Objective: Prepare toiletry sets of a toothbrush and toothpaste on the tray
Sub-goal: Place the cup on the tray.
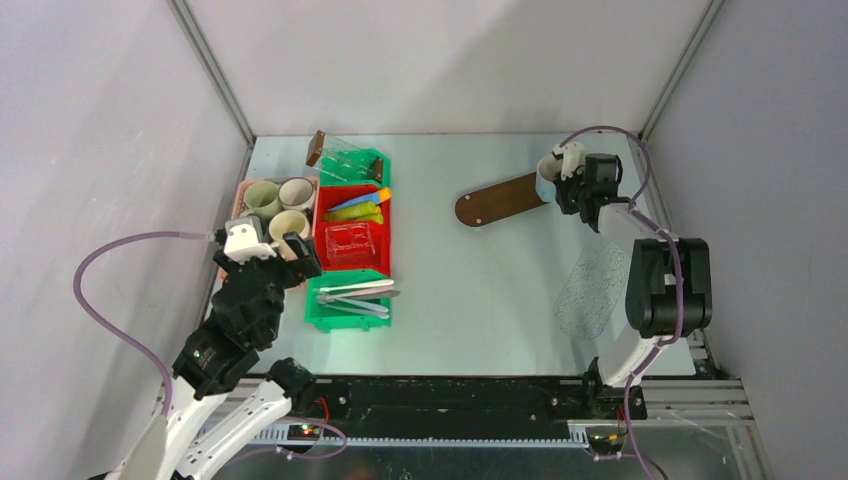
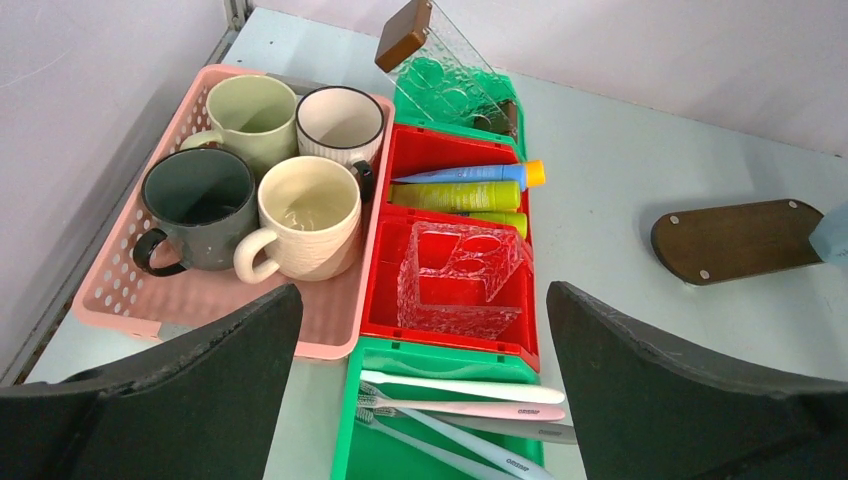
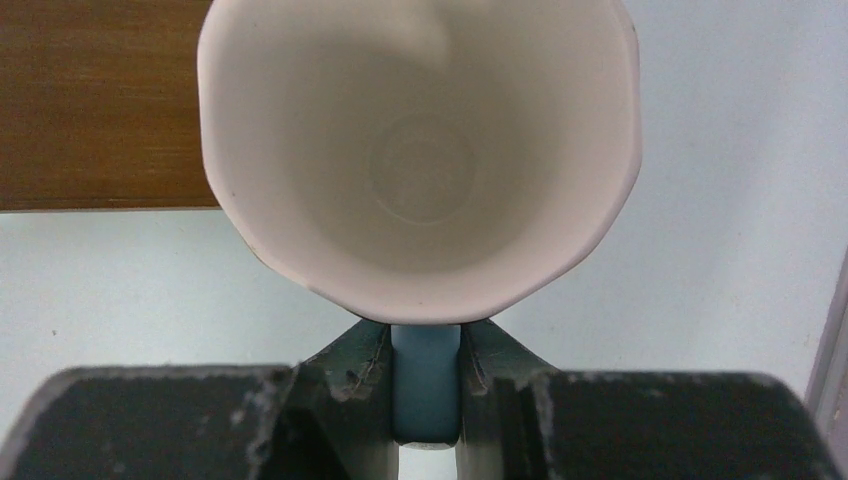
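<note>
Our right gripper [image 3: 425, 395] is clamped on the handle of the pale blue mug [image 3: 420, 150], at the right end of the wooden tray [image 1: 495, 200] — touching it or not, we cannot tell. Our left gripper [image 2: 420, 390] gapes wide by the pink basket [image 2: 110, 290] — toothpaste tubes [image 2: 460, 195] lie in the red bin [image 2: 395, 300], toothbrushes [image 2: 460, 392] in the near green bin [image 2: 350, 440].

Table [image 1: 480, 290] — basket [image 2: 320, 322], bins [image 2: 440, 341], wooden tray [image 1: 495, 200]

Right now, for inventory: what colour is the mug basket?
Pink basket, best in left wrist view.
</note>
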Controlling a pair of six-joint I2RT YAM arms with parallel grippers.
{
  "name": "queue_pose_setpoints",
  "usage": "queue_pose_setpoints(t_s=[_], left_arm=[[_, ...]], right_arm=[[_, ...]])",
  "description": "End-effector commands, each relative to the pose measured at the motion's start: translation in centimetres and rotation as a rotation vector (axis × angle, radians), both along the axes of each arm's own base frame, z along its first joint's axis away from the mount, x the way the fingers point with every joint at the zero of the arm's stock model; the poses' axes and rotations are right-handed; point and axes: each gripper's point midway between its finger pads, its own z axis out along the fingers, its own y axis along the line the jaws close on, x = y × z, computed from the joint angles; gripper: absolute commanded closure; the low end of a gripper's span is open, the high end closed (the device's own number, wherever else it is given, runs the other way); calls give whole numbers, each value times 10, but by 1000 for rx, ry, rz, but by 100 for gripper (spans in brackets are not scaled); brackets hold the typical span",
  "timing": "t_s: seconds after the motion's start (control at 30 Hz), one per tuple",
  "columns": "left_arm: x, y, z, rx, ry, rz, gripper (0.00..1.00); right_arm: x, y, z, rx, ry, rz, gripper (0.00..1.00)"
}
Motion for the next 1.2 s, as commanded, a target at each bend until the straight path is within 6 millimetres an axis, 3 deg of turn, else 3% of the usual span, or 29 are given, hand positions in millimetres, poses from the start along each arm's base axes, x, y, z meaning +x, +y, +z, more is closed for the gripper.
queue_pose_setpoints(t_s=[0.0,0.47,0.9,1.17], left_arm=[[1,5,7,-22,-24,34,0],[5,5,4,21,-3,39,0],[9,2,2,19,2,43,0],[9,1,-1,6,8,44,0]], right_arm=[[50,5,73,1,-260,41,100],[76,5,54,7,-230,29,100],[67,6,38,17,-136,28,100],[68,3,28,34,-112,-12,87]])
